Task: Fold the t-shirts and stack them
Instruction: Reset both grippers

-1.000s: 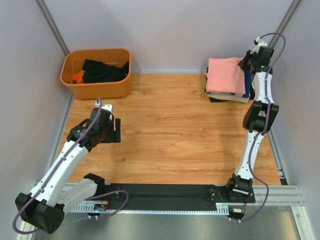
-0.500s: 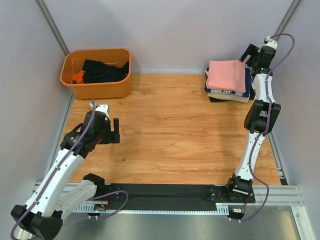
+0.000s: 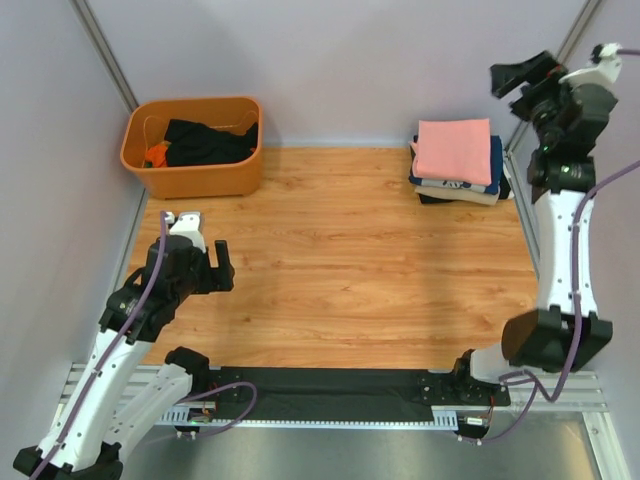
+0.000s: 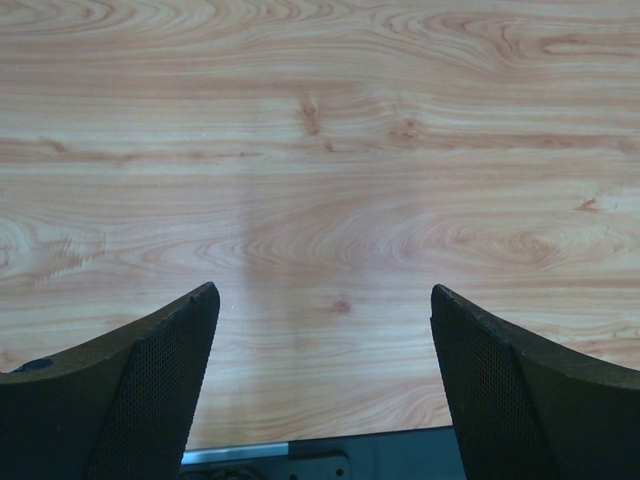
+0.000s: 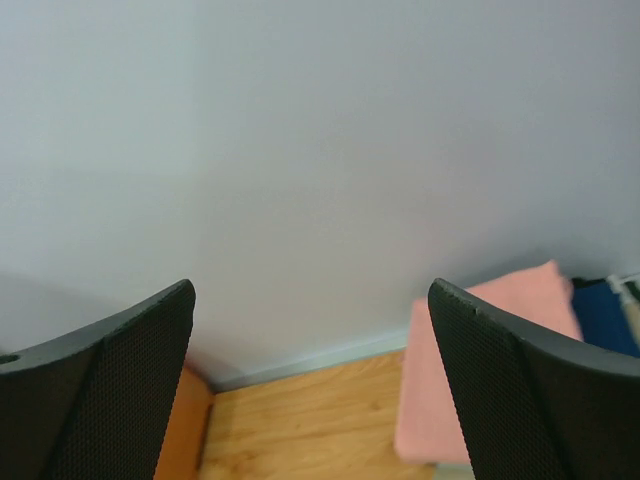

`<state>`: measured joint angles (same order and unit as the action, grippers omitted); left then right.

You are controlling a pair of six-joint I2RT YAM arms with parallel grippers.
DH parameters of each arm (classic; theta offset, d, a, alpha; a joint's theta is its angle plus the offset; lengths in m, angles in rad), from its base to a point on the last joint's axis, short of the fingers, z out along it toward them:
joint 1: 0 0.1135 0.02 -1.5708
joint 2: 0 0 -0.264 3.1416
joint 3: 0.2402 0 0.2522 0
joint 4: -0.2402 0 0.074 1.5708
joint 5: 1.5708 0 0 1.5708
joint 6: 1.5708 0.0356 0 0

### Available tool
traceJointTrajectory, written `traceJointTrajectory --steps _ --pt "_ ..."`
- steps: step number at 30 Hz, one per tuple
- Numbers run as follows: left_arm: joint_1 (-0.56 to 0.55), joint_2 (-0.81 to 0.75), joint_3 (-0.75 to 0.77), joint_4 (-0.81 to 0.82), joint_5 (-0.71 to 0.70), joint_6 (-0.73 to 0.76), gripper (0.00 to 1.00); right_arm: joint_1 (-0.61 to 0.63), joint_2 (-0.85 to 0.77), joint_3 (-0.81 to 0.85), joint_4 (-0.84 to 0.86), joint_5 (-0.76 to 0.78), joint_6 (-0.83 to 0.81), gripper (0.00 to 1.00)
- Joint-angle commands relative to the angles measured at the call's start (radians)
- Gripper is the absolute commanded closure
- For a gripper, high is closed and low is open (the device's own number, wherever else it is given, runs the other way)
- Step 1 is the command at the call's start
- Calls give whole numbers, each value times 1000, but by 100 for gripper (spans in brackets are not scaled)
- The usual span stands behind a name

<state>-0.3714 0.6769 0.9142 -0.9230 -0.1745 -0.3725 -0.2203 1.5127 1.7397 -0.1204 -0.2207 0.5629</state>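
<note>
A stack of folded t-shirts stands at the table's back right: a salmon-pink one (image 3: 455, 148) on top, a navy one (image 3: 495, 165) under it, then a beige one and a black one at the bottom. My right gripper (image 3: 518, 82) hangs open, high above and to the right of the stack, holding nothing. In the right wrist view (image 5: 310, 285) it faces the back wall, with the pink shirt (image 5: 520, 290) and the navy shirt (image 5: 600, 315) low on the right. A dark shirt (image 3: 205, 142) lies in the tub. My left gripper (image 3: 222, 270) (image 4: 322, 292) is open over bare wood at the left.
The orange plastic tub (image 3: 240, 170) stands at the back left corner, its edge (image 5: 186, 431) showing in the right wrist view. Walls close off the back and both sides. A black and metal rail (image 3: 330, 395) runs along the near edge, between the arm bases.
My right gripper has opened and risen up and to the right, away from the pink shirt on the stack. My left arm has risen a little, jaws slightly wider.
</note>
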Motion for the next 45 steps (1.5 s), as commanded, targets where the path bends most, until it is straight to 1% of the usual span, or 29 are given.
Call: traceJointTrajectory --steps 1,2,3,5,6,7,8,9,11,12,14,15,17,18,20,21,22,25,32,38,40,45 --pt "6 -23 -9 30 -10 9 8 143 -92 -196 -64 -83 40 0" --pt "6 -34 -11 32 -11 9 8 189 -158 -275 -83 -71 25 0" --pt "6 -37 -14 33 -13 7 8 305 -189 -307 -126 -39 5 0" --pt "6 -46 -15 35 -14 7 8 418 -282 -417 -162 3 -49 0" --pt "6 -49 -17 35 -14 7 8 532 -313 -469 -173 53 -52 0" --pt "6 -50 -17 35 -16 6 8 586 -344 -514 -171 70 -61 0" --pt "6 -51 -17 35 -19 6 8 693 -399 -604 -173 93 -60 0" --pt "6 -51 -17 33 -19 6 8 746 -426 -650 -171 157 -57 0" --pt "6 -56 -17 33 -22 4 8 849 -492 -739 -174 237 -26 0" --pt "6 -60 -18 33 -23 3 8 948 -511 -822 -165 321 -5 0" --pt "6 -63 -18 33 -26 3 8 1036 -535 -900 -156 368 14 0" --pt "6 -62 -20 35 -28 3 8 1114 -536 -960 -159 432 47 0" --pt "6 -60 -20 33 -31 1 8 1176 -526 -1005 -159 472 66 0" --pt "6 -59 -20 33 -31 1 8 1229 -523 -1026 -162 527 89 0" --pt "6 -54 -21 33 -33 1 9 1269 -522 -1088 -150 569 115 0" --pt "6 -53 -21 32 -34 1 9 1291 -523 -1109 -109 575 118 0" --pt "6 -51 -21 33 -34 1 9 1297 -523 -1156 -85 574 117 0" --pt "6 -46 -21 33 -36 1 9 1302 -510 -1206 -30 596 117 0" --pt "6 -36 -24 33 -43 0 9 1300 -470 -1214 24 580 40 0" --pt "6 -13 -21 29 -46 -3 10 1294 -506 -1246 -10 623 45 0" --pt "6 -10 -21 29 -48 -3 10 1293 -534 -1266 -4 627 55 0" --pt "6 -11 -20 27 -52 -5 10 1286 -543 -1273 -2 635 66 0"
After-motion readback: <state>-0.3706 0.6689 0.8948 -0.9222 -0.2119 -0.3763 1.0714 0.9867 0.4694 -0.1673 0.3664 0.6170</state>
